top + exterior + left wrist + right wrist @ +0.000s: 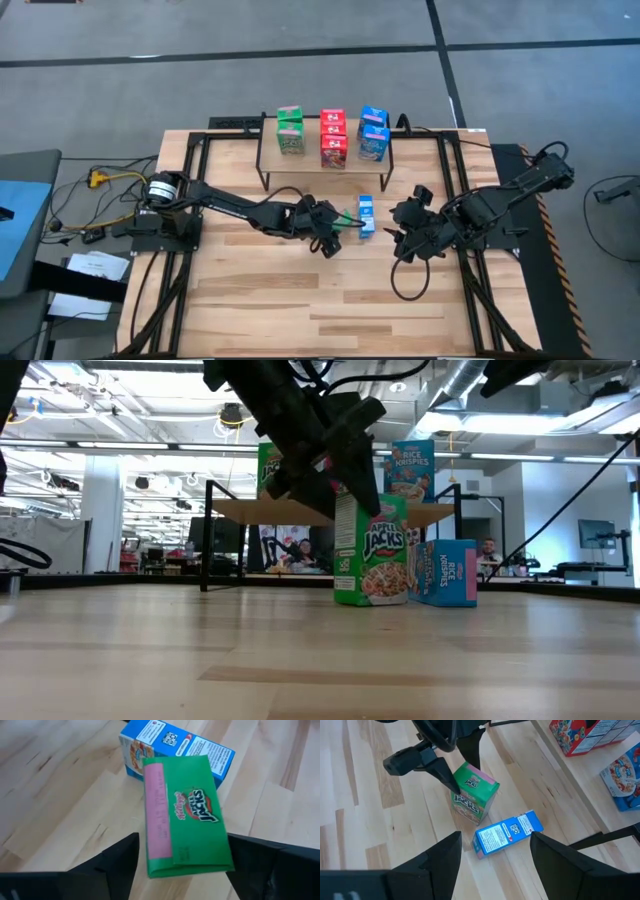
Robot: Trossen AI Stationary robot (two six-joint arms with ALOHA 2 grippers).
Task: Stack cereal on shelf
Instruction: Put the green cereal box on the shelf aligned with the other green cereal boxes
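A slatted wooden bench (300, 290) was seen under both arms. Near its middle, the green cereal box (371, 552) stood upright, straddled by the left gripper (454, 765) with fingers parted, a firm hold not confirmed. Just beside it, the blue cereal box (506, 833) lay below the half-open, empty right gripper (400, 238). Beyond, the shelf (270, 157) carried seven boxes. Squeezing squarely before lifting was judged wise.

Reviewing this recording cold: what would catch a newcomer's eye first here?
The left gripper, fingers straddling an upright green Apple Jacks box in the middle of the table, draws the eye first. Right beside that box lies a blue Rice Krispies box, with the right gripper open just past it. Behind them, the shelf already carries green, red and blue boxes in rows front to back.
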